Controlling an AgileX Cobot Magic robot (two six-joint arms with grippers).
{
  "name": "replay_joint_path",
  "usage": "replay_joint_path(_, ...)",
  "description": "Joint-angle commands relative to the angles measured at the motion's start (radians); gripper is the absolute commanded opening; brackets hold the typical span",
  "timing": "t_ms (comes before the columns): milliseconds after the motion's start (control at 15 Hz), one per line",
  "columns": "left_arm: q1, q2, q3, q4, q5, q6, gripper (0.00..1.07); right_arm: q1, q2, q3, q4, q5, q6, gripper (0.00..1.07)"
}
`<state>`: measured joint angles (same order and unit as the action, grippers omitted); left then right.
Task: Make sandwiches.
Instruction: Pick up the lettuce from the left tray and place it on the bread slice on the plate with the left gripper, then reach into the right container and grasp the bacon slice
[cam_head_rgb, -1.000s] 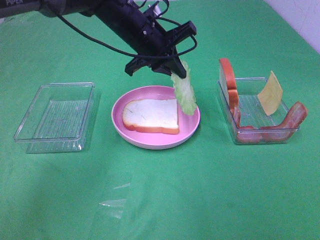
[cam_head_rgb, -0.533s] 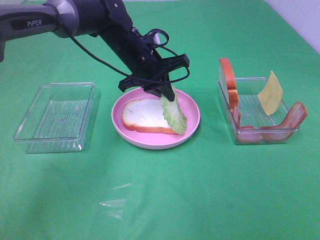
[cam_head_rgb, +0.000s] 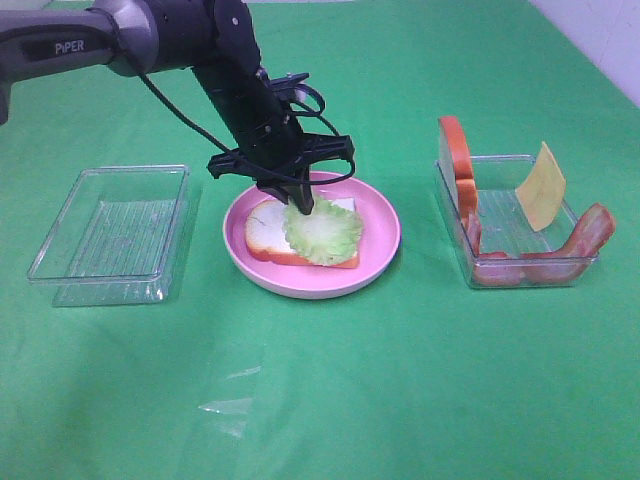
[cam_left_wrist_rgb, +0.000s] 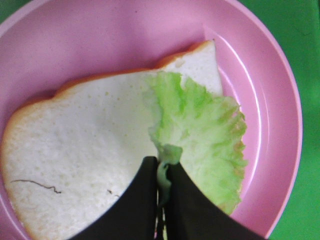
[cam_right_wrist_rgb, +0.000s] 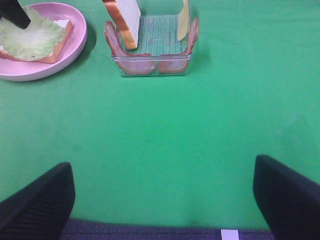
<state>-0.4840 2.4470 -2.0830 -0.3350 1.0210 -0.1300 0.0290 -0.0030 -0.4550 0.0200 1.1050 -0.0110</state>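
Left jaws pinched tight on the stalk end of the lettuce (cam_left_wrist_rgb: 200, 130), tips pointing down, nothing else between them. Directly under these jaws, the leaf spread flat over one end of a bread slice (cam_left_wrist_rgb: 75, 150), touching it, with the ruffled edge reaching a little past the bread on one side. Bread lying flat in a pink plate (cam_left_wrist_rgb: 75, 30), white face up, crust orange-brown. Plate standing on the green desk (cam_head_rgb: 400, 380).

To one side of the left jaws, well apart from the plate, a clear tray (cam_head_rgb: 110, 235). To the other side, toward the right jaws, a second tray (cam_right_wrist_rgb: 150, 64), near the plate but not touching it. Inside this one, another slice (cam_right_wrist_rgb: 126, 20) standing upright at one end, cheese (cam_right_wrist_rgb: 184, 20) leaning at the opposite end, bacon (cam_right_wrist_rgb: 114, 40) strips curving along the walls.

Right jaws wide apart, holding nothing, above bare desk, well apart from the second tray ahead of them.
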Motion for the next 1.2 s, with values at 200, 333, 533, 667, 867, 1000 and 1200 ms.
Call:
replay_joint_path(200, -0.006, -0.002, -0.003, 0.003, 0.0, 0.001, 0.3, -0.004, -0.027, 0.003, 0.003, -0.004, 0.004, 0.94)
replay_joint_path(333, -0.006, -0.003, -0.012, 0.003, 0.01, 0.001, 0.76, -0.004, -0.027, 0.003, 0.003, -0.004, 0.004, 0.94)
replay_joint_path(533, -0.006, -0.003, -0.11, 0.004, 0.074, 0.001, 1.02, -0.004, -0.027, 0.003, 0.003, -0.004, 0.004, 0.94)
replay_joint_path(667, -0.006, -0.003, -0.176, 0.017, 0.141, 0.001, 1.02, -0.004, -0.027, 0.003, 0.003, -0.004, 0.004, 0.94)
replay_joint_path(867, -0.002, -0.035, -0.305, 0.13, 0.297, -0.011, 1.02, -0.004, -0.027, 0.003, 0.004, -0.004, 0.004, 0.94)
replay_joint_path(1000, -0.002, -0.073, -0.305, 0.155, 0.297, -0.016, 1.02, -0.004, -0.027, 0.003, 0.004, -0.004, 0.004, 0.94)
replay_joint_path(1200, 0.001, -0.168, -0.264, 0.214, 0.297, -0.016, 1.02, -0.004, -0.027, 0.003, 0.004, -0.004, 0.004, 0.94)
